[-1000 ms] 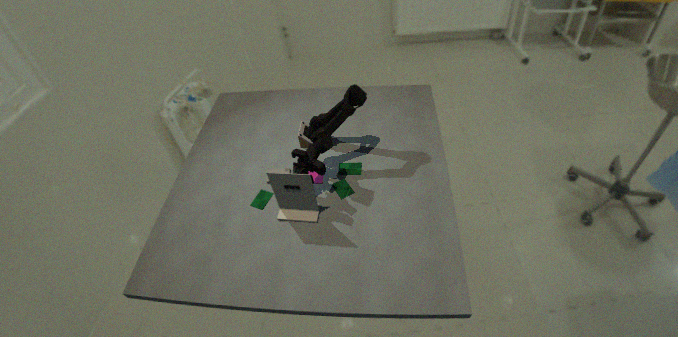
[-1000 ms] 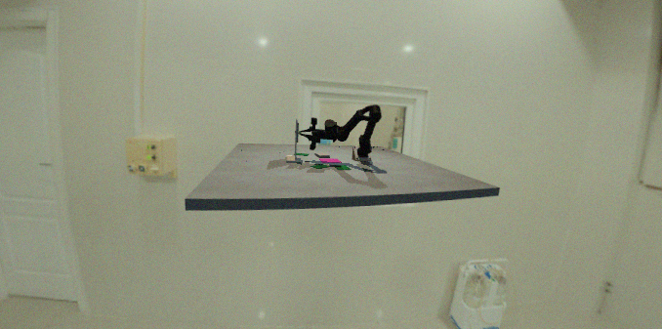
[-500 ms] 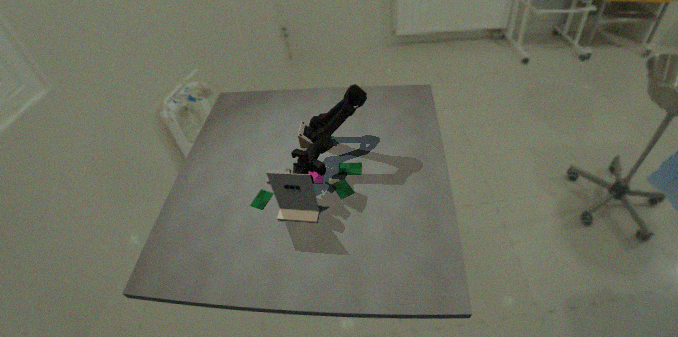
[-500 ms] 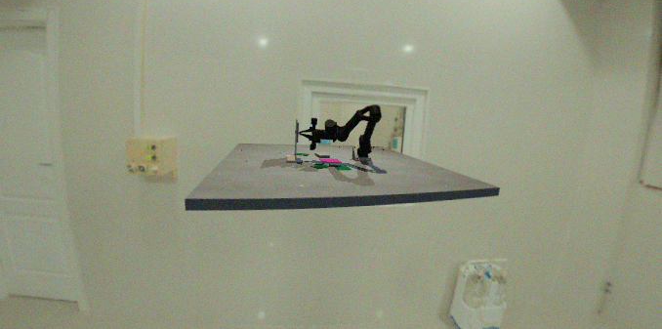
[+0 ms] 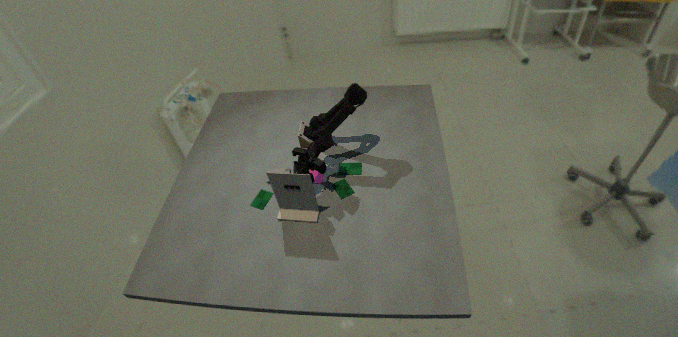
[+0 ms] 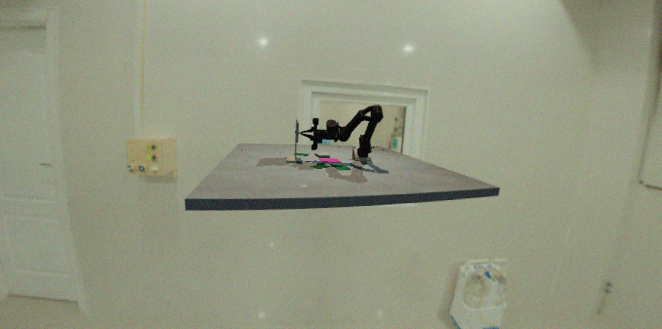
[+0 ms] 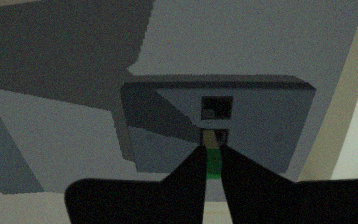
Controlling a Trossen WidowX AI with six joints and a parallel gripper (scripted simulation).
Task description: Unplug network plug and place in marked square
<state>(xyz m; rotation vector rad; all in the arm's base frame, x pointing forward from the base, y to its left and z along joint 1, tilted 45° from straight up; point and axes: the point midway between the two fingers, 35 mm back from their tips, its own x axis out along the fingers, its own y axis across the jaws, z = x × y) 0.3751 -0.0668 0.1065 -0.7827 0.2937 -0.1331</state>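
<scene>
The upright grey panel (image 5: 299,201) (image 6: 297,142) (image 7: 240,40) carries a socket block (image 7: 267,120) with two dark openings, side by side. My gripper (image 6: 301,133) (image 7: 212,153) is level and shut on the green plug (image 7: 213,165), with the fingertips close to the block. The plug's tan tab (image 7: 209,137) shows in front of one opening; how deep the plug sits is hidden. In the top view the panel hides the fingertips. A magenta patch (image 5: 316,176) (image 6: 330,160) lies on the table below my arm.
Green patches (image 5: 261,199) (image 5: 350,169) (image 5: 343,189) lie on the table (image 5: 225,255) (image 6: 234,185) on both sides of the panel. The panel stands on a pale foot (image 5: 298,215). A small pale upright piece (image 5: 302,130) stands near the arm's base.
</scene>
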